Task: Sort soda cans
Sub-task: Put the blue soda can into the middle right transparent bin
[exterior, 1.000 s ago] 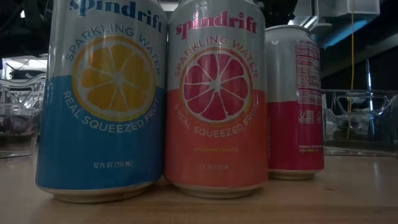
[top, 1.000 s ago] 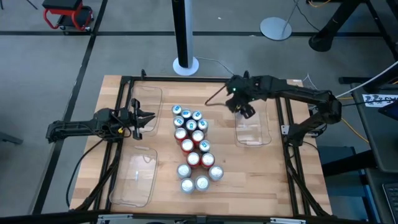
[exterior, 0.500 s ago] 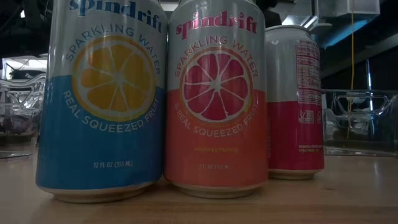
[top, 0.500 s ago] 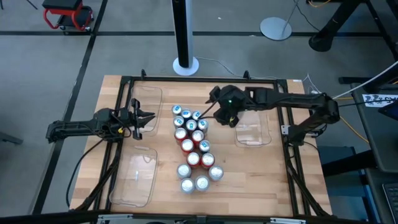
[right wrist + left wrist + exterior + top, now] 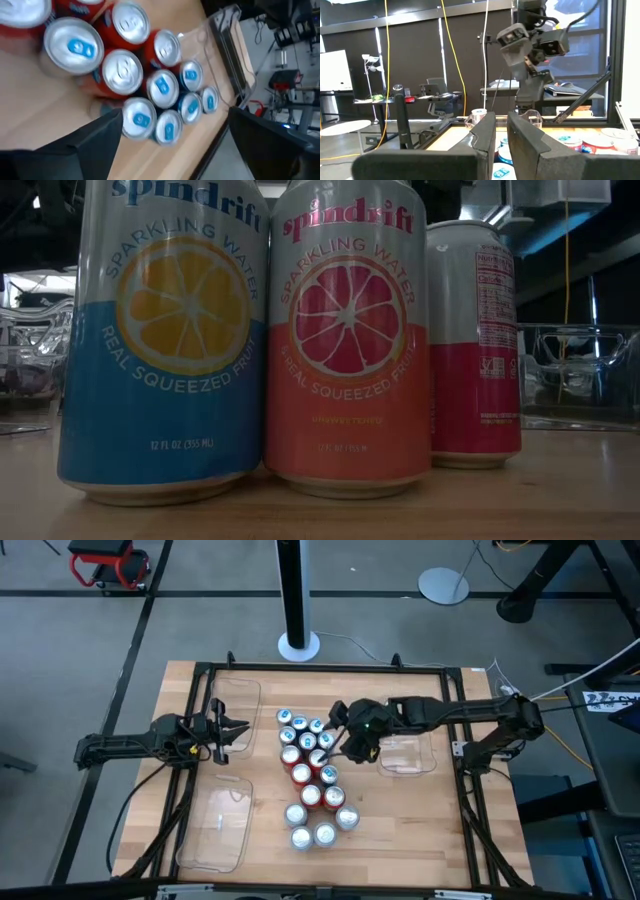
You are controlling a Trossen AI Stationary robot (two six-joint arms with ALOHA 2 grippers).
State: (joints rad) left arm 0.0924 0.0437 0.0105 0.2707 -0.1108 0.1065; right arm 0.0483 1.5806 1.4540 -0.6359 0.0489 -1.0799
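Over on the left, the left claw (image 5: 240, 730) hangs clenched and empty above the tabletop (image 5: 400, 830), between two clear plastic trays, one toward the far edge (image 5: 236, 698) and one toward the near edge (image 5: 216, 828); both are so transparent from above that little more than their outlines shows. From its own wrist camera the two dark fingers (image 5: 490, 135) stand almost together and block most of what lies ahead, so only a few can tops peek out beside them. In the middle, the soda cans (image 5: 310, 776) stand upright in a tight cluster running from the far side to the near side: blue ones at the far end, red in the middle, silver-grey nearest. The table-height camera is nearly filled by three of them, a blue orange-flavoured Spindrift can (image 5: 165, 340), a pink grapefruit one (image 5: 345, 340) touching it, and a third (image 5: 475, 345) turned label-away; the tops of the first two are cut off and the rest of the cluster is hidden behind. To the right, the right claw (image 5: 348, 745) hovers over the cluster's right edge with fingers spread wide and nothing between them, the can tops (image 5: 160, 87) showing in the gap. Behind it, a third clear tray (image 5: 408, 752) is partly covered by the right arm.
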